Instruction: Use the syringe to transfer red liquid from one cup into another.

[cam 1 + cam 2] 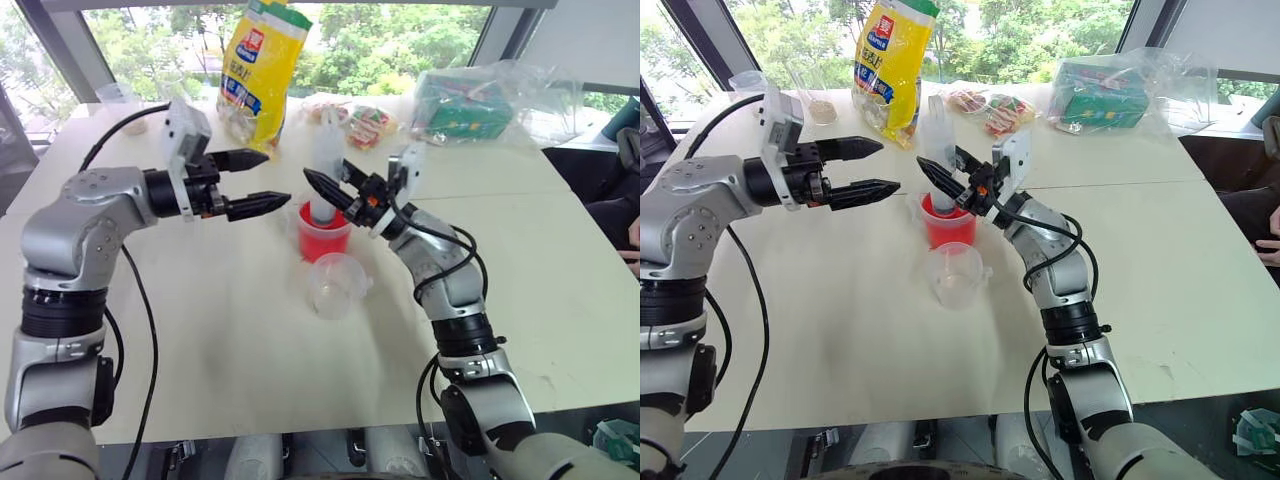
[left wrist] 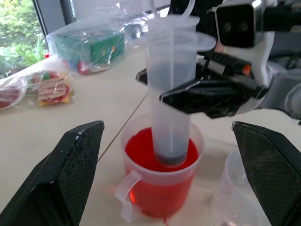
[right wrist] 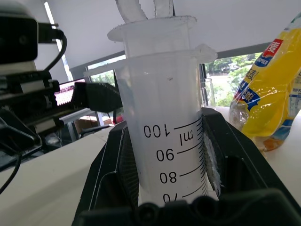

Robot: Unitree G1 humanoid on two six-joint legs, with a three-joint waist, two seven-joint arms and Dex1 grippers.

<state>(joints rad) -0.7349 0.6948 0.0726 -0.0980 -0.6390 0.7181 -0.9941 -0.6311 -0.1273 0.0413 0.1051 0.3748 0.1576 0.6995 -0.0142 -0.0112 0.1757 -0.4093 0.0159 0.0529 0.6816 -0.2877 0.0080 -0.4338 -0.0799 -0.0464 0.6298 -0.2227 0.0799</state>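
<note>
The syringe [image 1: 325, 150] stands upright with its tip dipped in the red liquid [image 2: 141, 151] of the taller clear cup [image 1: 322, 240], mid-table. My right gripper [image 1: 326, 172] is shut on the syringe barrel [image 3: 164, 122], well below its flange. My left gripper [image 1: 278, 177] is open and level just left of the cup, pointing at the syringe, its fingers [image 2: 70, 174] spread wide without touching it. The shorter colourless cup [image 1: 335, 285] stands right in front of the red cup and looks empty.
A yellow bag [image 1: 262, 65] stands behind the cups. Snack packets [image 1: 365, 125] and a bagged green box [image 1: 465, 105] lie at the back. A clear cup with beige powder [image 1: 820, 108] sits back left. A person's hand [image 1: 632, 262] shows at the right edge.
</note>
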